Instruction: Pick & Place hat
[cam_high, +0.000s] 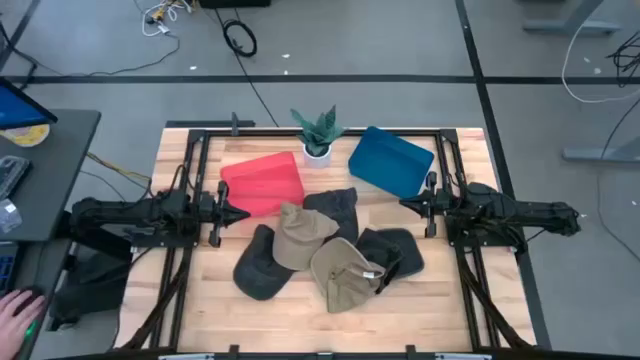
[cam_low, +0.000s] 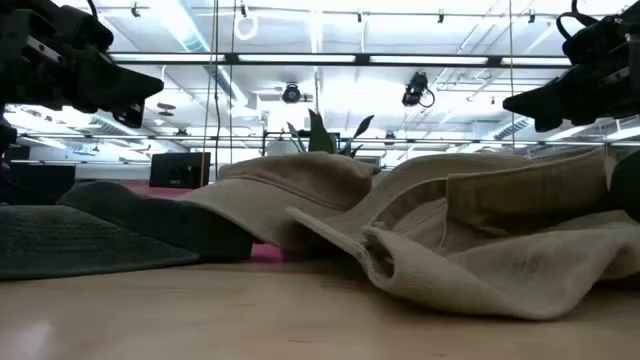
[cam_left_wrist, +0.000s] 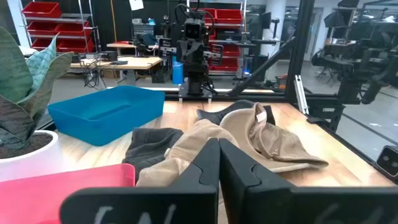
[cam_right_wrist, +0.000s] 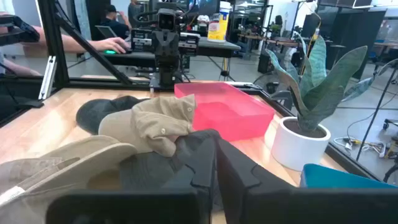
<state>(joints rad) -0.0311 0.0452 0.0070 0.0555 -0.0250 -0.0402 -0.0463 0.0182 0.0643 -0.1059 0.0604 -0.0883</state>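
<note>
So you're basically at the very start here; nothing's been picked, both arms are parked at the sides of the table (cam_high: 200, 290) with nothing in them. Your left gripper (cam_high: 243, 213) sits just beside the red bin (cam_high: 262, 183), fingers pressed together, tips pointing toward the middle; your right gripper (cam_high: 405, 204) sits at the blue bin (cam_high: 391, 160)'s near corner, also closed up and empty, pointing back at the left one.

The hats are all heaped in the middle between the two grippers: a tan cap (cam_high: 303, 236) on top in the centre, another tan cap (cam_high: 345, 275) toward the front, a dark cap (cam_high: 261, 265) front-left, a dark hat (cam_high: 395, 252) on the right and one more dark hat (cam_high: 335, 206) toward the back; they overlap a lot, so expect a neighbour to drag along. There's a potted plant (cam_high: 317, 133) between the bins at the back, don't clip it.

Next move, I'd say: open one gripper, come down on an exposed brim or crown edge of the top tan cap, pinch, lift clear; which bin it goes in, I can't tell from the task line.
</note>
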